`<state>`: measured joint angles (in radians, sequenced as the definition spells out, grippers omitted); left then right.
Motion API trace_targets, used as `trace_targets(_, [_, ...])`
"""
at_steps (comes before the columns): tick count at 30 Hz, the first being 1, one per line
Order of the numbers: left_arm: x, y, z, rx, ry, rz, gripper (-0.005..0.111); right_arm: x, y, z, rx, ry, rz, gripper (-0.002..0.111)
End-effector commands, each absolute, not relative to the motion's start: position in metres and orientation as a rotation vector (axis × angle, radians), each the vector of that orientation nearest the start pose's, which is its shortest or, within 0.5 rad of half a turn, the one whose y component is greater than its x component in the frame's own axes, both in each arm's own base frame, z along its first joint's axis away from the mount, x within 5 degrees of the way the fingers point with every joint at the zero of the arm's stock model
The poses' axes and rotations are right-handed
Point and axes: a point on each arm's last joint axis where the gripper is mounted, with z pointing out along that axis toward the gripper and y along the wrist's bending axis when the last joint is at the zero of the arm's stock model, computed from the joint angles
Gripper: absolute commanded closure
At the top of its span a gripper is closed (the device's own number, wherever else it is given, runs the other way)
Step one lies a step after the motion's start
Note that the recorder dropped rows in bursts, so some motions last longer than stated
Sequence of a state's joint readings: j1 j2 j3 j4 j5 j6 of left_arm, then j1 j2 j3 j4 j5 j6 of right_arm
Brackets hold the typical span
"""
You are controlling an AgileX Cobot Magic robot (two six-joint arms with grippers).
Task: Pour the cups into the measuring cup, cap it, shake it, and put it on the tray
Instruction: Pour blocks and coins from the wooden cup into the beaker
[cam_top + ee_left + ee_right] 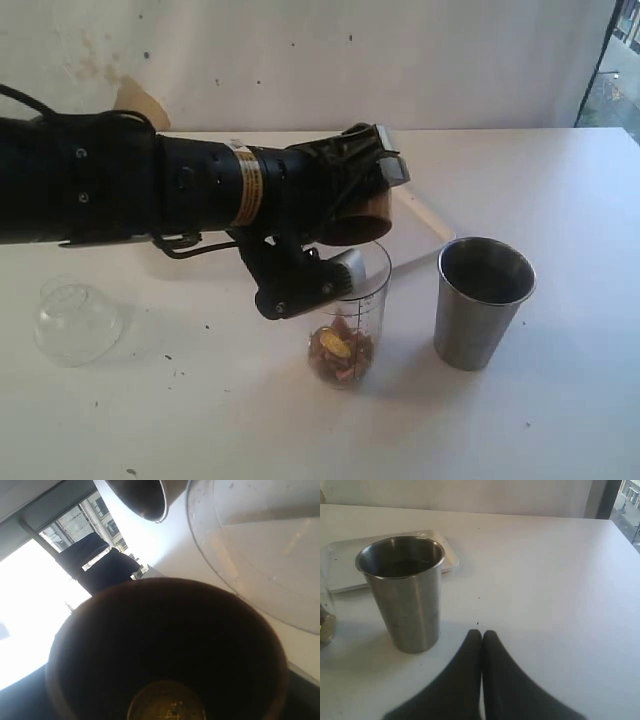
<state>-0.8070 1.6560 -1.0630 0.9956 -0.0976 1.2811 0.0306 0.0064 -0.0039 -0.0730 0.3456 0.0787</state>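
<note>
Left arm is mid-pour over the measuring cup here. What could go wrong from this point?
1. The left wrist view shows what looks like a round gold piece at the bottom of the wooden cup. It may stay inside, leaving the pour incomplete.
2. The left gripper holds that cup tipped right at the rim of the measuring cup. Pulling away could knock the cylinder over and spill its contents.
3. The steel tumbler stands close beside it and might get hit if the cylinder topples.

You can't read any txt: yellow label (245, 190) up-left of measuring cup (372, 305) is blurred, cup's marks illegible too.
</note>
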Motion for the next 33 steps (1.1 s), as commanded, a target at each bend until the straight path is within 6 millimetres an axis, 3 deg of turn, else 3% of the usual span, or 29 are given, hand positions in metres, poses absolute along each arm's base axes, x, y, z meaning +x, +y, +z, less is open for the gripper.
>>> trace_targets(1, [0.248, -0.272, 0.266, 2.099, 0.008, 0.821, 0.107, 0.054, -0.001, 0.182, -0.002, 1.825, 0.005, 0.108])
trace_targets(7, [0.241, -0.268, 0.25, 2.147, 0.001, 0.789, 0.107, 0.054, -0.001, 0.182, -0.002, 1.825, 0.005, 0.108])
trace_targets(33, [0.24, -0.273, 0.258, 2.039, 0.125, 0.696, 0.107, 0.054, -0.001, 0.182, -0.002, 1.825, 0.005, 0.108])
